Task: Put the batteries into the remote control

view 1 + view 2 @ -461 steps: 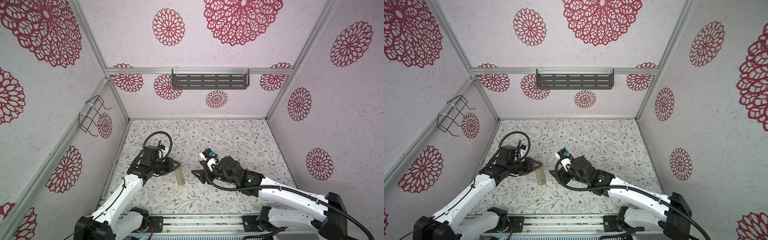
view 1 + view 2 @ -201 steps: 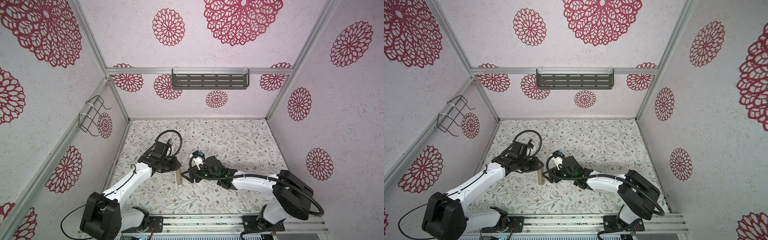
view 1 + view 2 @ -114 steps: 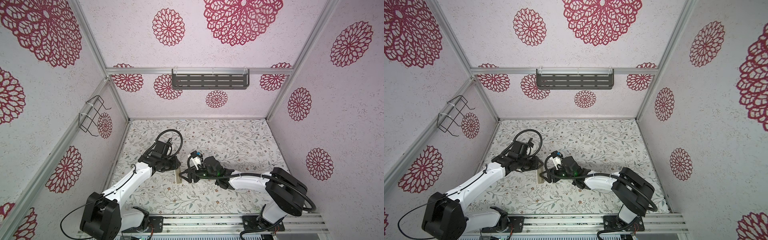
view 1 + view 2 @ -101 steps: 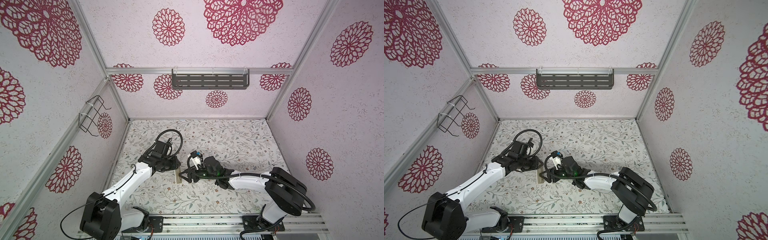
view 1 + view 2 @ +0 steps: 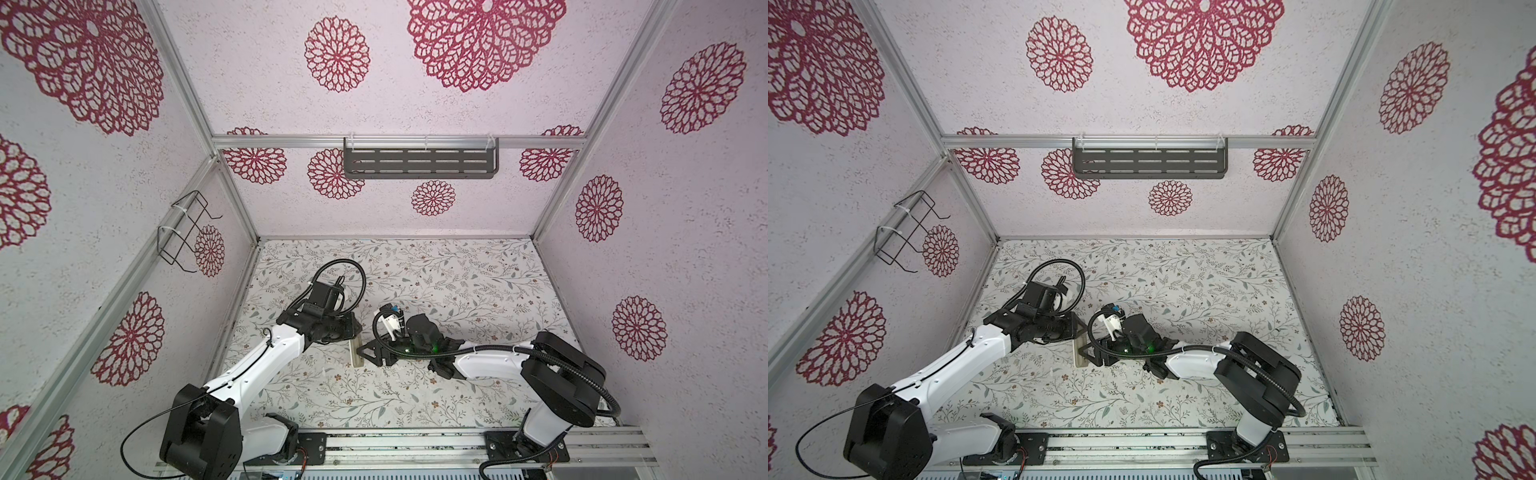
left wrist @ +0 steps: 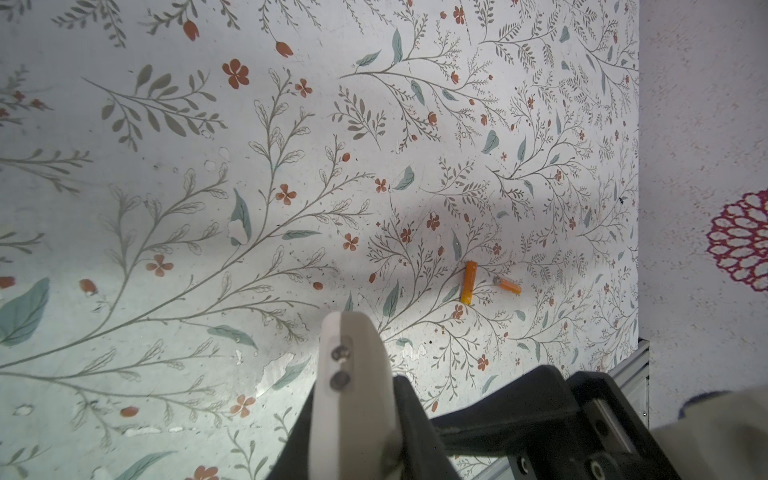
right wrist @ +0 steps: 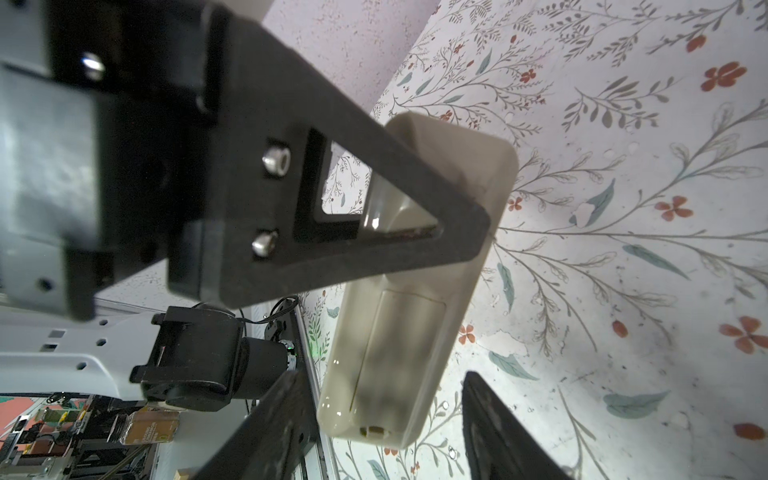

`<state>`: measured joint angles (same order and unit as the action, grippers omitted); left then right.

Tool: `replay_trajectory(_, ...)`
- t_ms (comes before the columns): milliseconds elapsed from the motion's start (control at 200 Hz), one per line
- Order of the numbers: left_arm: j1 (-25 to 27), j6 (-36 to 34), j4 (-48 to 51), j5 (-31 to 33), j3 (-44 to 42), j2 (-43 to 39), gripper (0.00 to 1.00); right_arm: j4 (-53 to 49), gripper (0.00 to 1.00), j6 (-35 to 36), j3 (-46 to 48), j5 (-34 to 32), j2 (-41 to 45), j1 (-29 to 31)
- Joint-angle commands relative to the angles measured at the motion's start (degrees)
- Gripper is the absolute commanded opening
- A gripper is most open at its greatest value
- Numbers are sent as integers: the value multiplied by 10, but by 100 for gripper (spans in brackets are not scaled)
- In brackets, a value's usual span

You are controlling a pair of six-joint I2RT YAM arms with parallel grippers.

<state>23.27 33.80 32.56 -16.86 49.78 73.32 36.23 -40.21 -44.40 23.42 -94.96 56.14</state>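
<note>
**Remote Clamped by Left Gripper, Batteries on Table**

The remote control (image 7: 415,291) is clamped by the left gripper (image 5: 351,333), and its beige back is shown in the right wrist view. Its free end is straddled by the right gripper (image 7: 382,432), whose jaws are held apart. The batteries (image 6: 468,282) are seen lying close together on the floral table (image 6: 166,166), well apart from the remote control.
</note>
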Motion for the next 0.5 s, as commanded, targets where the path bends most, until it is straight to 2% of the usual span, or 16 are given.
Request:
replay_trajectory(0, 3, -13, 2, 5, 19, 2, 0, 28, 63, -8, -5, 14, -7, -2)
replay_trajectory(490, 3, -13, 1, 5, 21, 3, 0, 18, 58, -1, -17, 24, -17, 5)
